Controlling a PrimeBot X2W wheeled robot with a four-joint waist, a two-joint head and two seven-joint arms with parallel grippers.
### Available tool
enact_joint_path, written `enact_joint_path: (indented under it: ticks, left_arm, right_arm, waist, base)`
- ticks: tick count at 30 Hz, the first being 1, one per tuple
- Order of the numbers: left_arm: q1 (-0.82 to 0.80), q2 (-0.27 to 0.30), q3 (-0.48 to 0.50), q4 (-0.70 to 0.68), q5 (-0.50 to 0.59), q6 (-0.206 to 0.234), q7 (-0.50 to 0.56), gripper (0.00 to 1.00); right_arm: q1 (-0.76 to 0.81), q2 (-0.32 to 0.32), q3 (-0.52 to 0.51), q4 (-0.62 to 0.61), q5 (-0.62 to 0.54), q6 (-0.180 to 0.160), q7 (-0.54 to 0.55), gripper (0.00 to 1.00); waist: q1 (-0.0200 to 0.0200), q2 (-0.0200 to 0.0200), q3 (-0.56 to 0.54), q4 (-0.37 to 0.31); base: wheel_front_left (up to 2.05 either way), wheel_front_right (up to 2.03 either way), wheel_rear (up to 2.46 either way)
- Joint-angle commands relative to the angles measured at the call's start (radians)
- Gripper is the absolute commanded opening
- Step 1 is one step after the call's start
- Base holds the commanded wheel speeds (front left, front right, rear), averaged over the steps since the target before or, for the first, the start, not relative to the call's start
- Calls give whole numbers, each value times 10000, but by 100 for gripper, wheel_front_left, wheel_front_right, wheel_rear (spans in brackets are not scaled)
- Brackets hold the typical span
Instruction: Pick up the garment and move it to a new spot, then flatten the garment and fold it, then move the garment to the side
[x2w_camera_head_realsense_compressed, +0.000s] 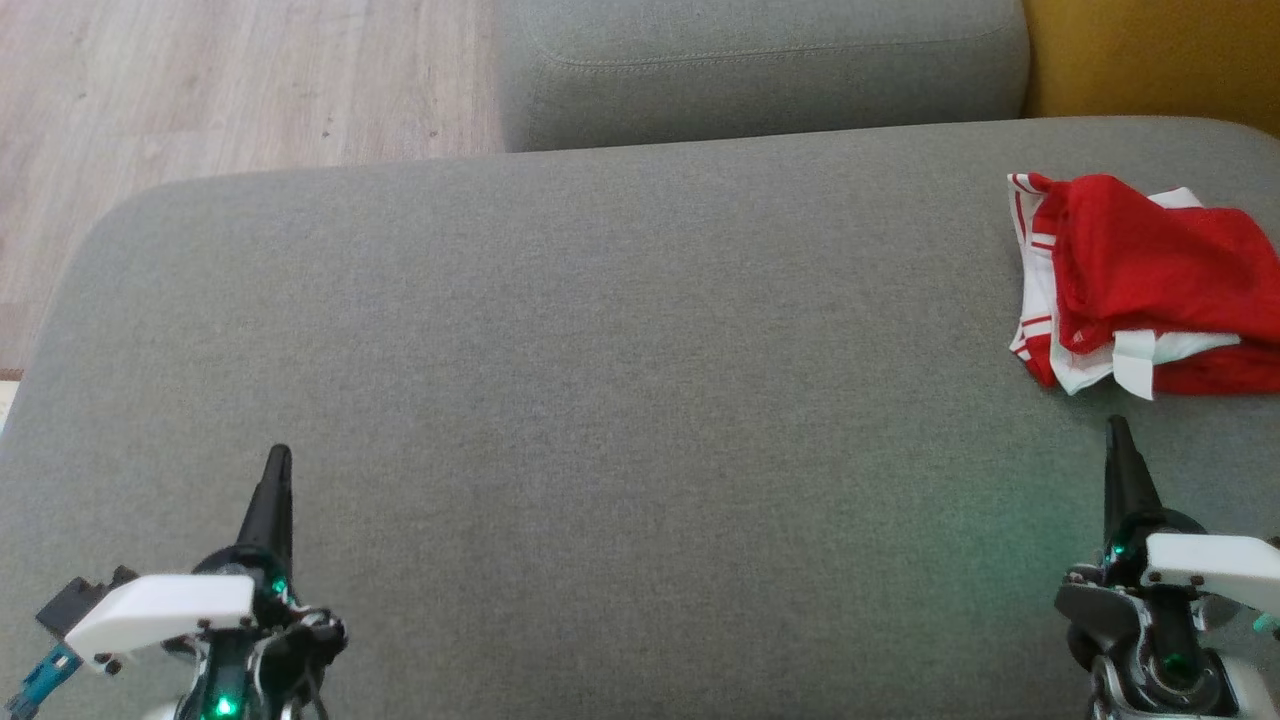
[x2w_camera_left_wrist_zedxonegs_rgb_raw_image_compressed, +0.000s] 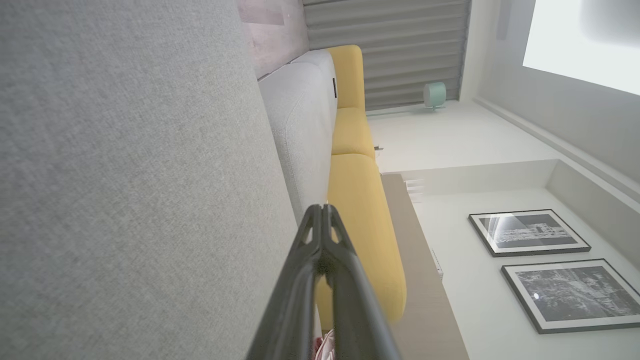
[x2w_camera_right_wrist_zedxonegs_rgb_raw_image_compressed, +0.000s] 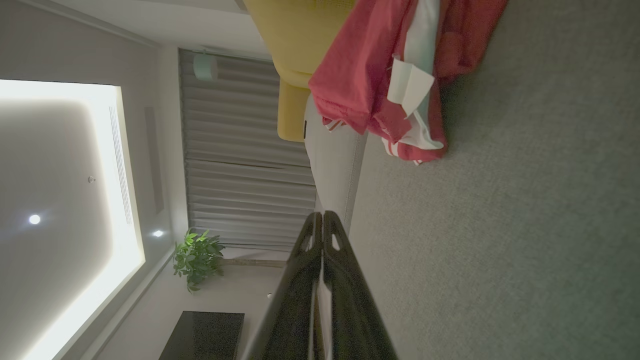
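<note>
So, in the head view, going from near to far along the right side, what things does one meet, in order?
The right end effector → red and white garment → yellow cushion.

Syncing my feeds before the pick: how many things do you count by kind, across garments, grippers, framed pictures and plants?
Red-and-white garment: 1
Grippers: 2 (left gripper, right gripper, both shut and empty)
Framed pictures: 2
Potted plant: 1
Total: 6
</note>
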Motion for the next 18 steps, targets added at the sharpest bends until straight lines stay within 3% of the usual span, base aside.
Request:
enact_joint_path:
  ticks: [1,11,18]
  left_arm:
    - [-646,161,392,-258,-319,-132,126,0]
    - [-736,162,620,-171,-1467,-232,459,0]
    - [-739,151,641,-169,-1480,-234,479,0]
  right_arm:
    - [-369,-53,110,-432,365,-9,129,0]
    - [-364,-56,-9,-540,1618,-9,447,0]
    - [-364,-56,-12,-543,1646,-9,454,0]
  waist:
    - [0,0,-4,0]
    - [0,0,-35,-6]
    - [0,0,-36,-6]
  base:
    - [0,0,0]
    - [0,0,0]
    - [0,0,0]
